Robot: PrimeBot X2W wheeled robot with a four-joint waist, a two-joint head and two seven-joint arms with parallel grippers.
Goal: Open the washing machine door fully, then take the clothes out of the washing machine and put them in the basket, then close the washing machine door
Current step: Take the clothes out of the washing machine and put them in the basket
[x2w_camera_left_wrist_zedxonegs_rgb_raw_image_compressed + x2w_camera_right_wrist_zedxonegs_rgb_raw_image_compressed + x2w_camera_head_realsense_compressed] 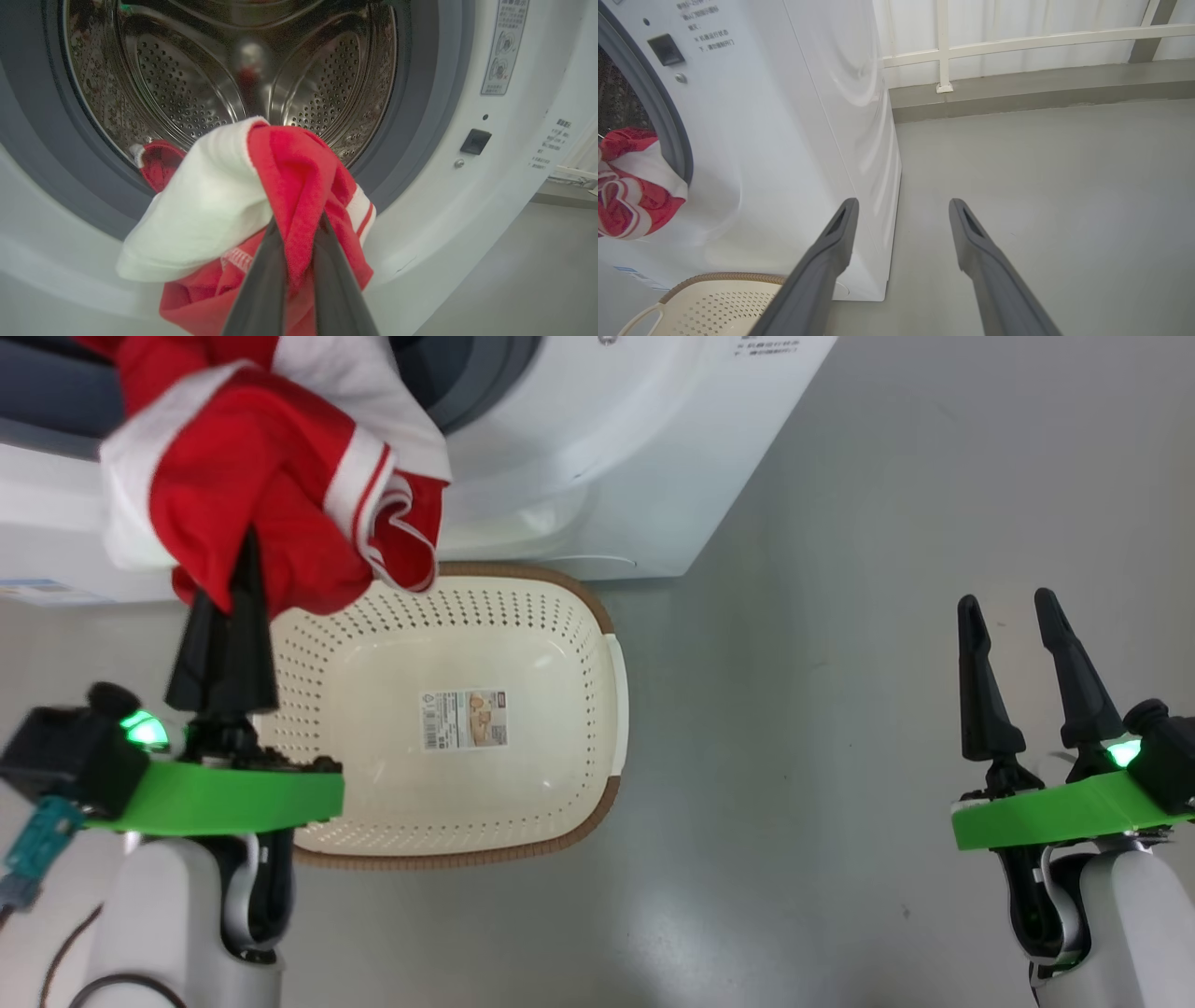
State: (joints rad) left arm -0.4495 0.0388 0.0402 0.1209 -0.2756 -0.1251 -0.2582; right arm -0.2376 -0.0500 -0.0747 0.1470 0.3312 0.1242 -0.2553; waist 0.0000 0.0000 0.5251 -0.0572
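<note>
My left gripper (pixel 245 553) is shut on the red and white clothes (pixel 252 476), which hang in a bunch over the far left rim of the basket (pixel 611 644). In the left wrist view the clothes (pixel 289 172) trail from the washing machine's (pixel 467 200) steel drum (pixel 187 84), one red fold lying on the grey ring. The cream basket stands on the floor before the washing machine (pixel 607 457), bare inside but for a paper label (pixel 464 719). My right gripper (pixel 1013 607) is open over bare floor, well to the right. The washing machine door is out of view.
Grey floor (pixel 840 756) spreads to the right of the basket and machine. In the right wrist view a white railing (pixel 1017 42) and low kerb run behind the machine's side (pixel 840 116). The door catch (pixel 475 141) sits to the right of the opening.
</note>
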